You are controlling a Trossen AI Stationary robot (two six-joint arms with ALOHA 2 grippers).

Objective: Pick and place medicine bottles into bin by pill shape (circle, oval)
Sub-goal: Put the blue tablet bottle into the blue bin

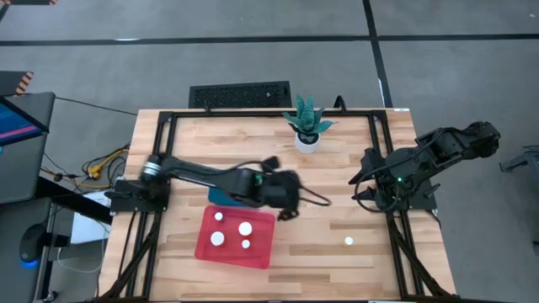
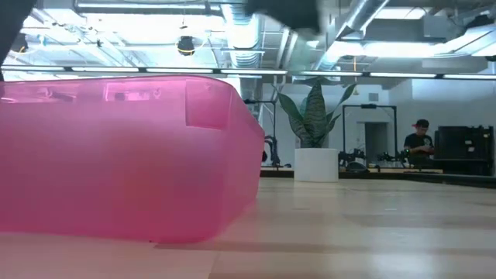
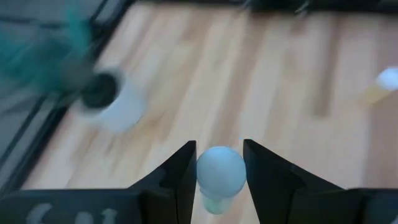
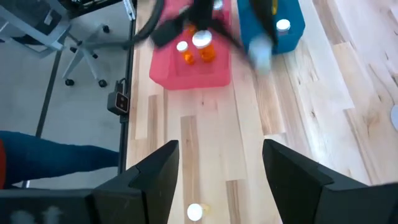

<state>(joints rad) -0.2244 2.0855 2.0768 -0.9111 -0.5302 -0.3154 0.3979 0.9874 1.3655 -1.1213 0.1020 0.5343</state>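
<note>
Medicine bottles were mostly sorted: four white-capped ones [image 1: 218,217] lay in the pink bin [image 1: 264,252] at lower centre of the high view, and at least one [image 4: 283,25] sat in the blue bin [image 4: 292,35]. The left gripper [image 3: 221,163], at frame centre just above the pink bin, was clamped on a further white-capped bottle [image 3: 220,172]. One loose bottle [image 1: 349,241] remained on the counter [image 1: 337,269], lower right. The right gripper [image 4: 221,155] hung released over that side. Judged near completion.

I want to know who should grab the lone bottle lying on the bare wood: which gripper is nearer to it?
Right. The right gripper sits just beyond the lone bottle; the left gripper, shut on another bottle, is by the pink bin.
</note>
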